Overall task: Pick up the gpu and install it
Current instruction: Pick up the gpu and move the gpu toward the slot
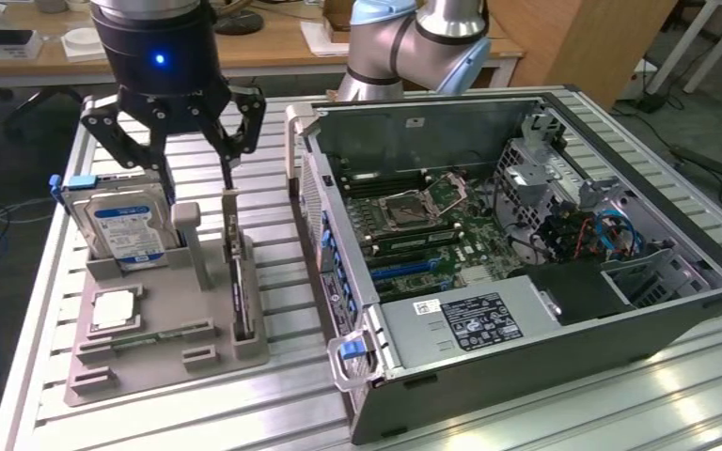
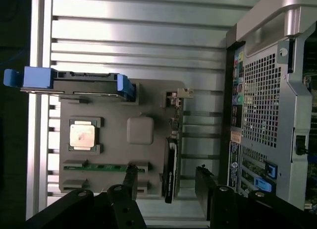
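Observation:
The gpu (image 1: pixel 238 282) is a thin dark card standing on its long edge in a slot of the grey holder (image 1: pixel 148 368), on the side nearest the computer case. Its silver bracket (image 2: pixel 173 97) is at one end. My gripper (image 1: pixel 191 162) hangs open above the holder, over the card. One fingertip is close to the card's upper end without touching it. In the wrist view the gripper (image 2: pixel 167 185) straddles the gpu (image 2: pixel 171 164) from above, with a dark finger (image 2: pixel 130 182) on either side and nothing held.
The open computer case (image 1: pixel 525 235) lies on the slatted aluminium table (image 1: pixel 662 404), right beside the holder, its motherboard (image 1: pixel 424 225) exposed. The holder also carries an upright hard drive (image 1: pixel 123 225), a processor chip (image 1: pixel 113 308) and a green memory stick (image 2: pixel 106 166). A wooden desk (image 1: pixel 274 42) stands behind.

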